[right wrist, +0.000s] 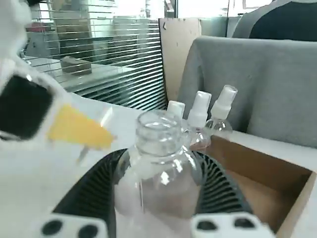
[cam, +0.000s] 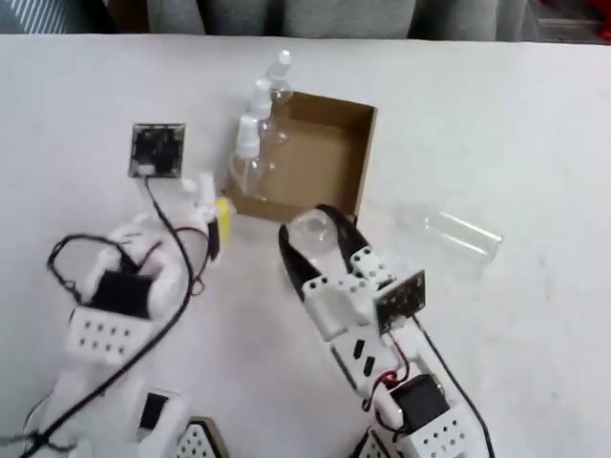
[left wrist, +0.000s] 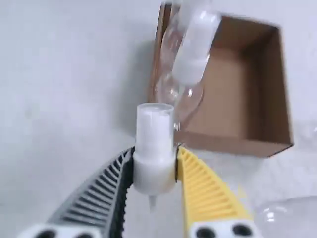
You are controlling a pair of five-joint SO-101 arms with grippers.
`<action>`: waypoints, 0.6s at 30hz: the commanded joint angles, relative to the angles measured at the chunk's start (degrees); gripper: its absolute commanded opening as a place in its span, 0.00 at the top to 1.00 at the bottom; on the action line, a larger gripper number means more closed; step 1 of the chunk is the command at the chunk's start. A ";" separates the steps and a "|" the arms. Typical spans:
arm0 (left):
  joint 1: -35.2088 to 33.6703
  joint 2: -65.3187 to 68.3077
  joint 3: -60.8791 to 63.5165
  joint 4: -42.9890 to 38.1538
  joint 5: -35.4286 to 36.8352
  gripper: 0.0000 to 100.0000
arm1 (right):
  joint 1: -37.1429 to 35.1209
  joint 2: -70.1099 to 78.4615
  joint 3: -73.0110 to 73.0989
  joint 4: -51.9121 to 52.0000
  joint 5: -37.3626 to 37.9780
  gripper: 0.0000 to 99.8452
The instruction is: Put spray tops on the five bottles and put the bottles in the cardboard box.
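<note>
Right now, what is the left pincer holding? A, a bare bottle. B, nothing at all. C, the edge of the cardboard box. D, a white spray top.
D: the left pincer is shut on a white spray top, while the bottle with no top sits in the right pincer.

light: bright, even | shadows: soft, beside cardboard box point(cam: 320, 162) | glare: daylight through blinds point(right wrist: 99, 49)
</note>
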State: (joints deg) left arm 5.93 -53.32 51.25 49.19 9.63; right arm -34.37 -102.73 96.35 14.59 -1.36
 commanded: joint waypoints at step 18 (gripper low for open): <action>14.46 -0.48 -28.40 6.51 -2.46 0.98 | -8.66 -0.48 0.53 9.27 -3.25 0.98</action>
State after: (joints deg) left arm 16.40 -55.60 26.20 54.64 7.43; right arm -42.55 -102.73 96.35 23.47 -4.35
